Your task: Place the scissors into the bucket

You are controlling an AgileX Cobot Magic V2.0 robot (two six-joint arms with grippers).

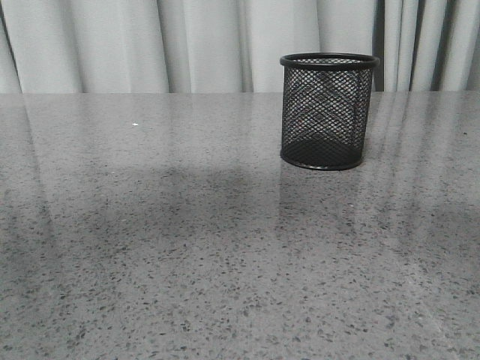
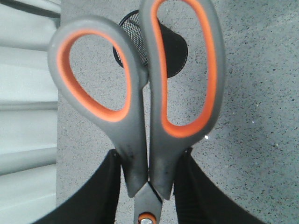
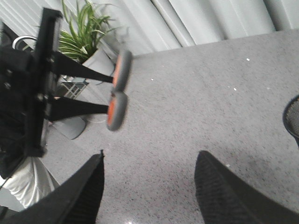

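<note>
The grey plastic-handled scissors with orange-lined loops are sitting clenched in the left hand, gripped just below the loops, handles pointing outward; they are hanging above the speckled grey stone worktop, apart from the small black wire-mesh bucket, which is standing upright on it; the right hand is partly open, grasping nothing.
</note>
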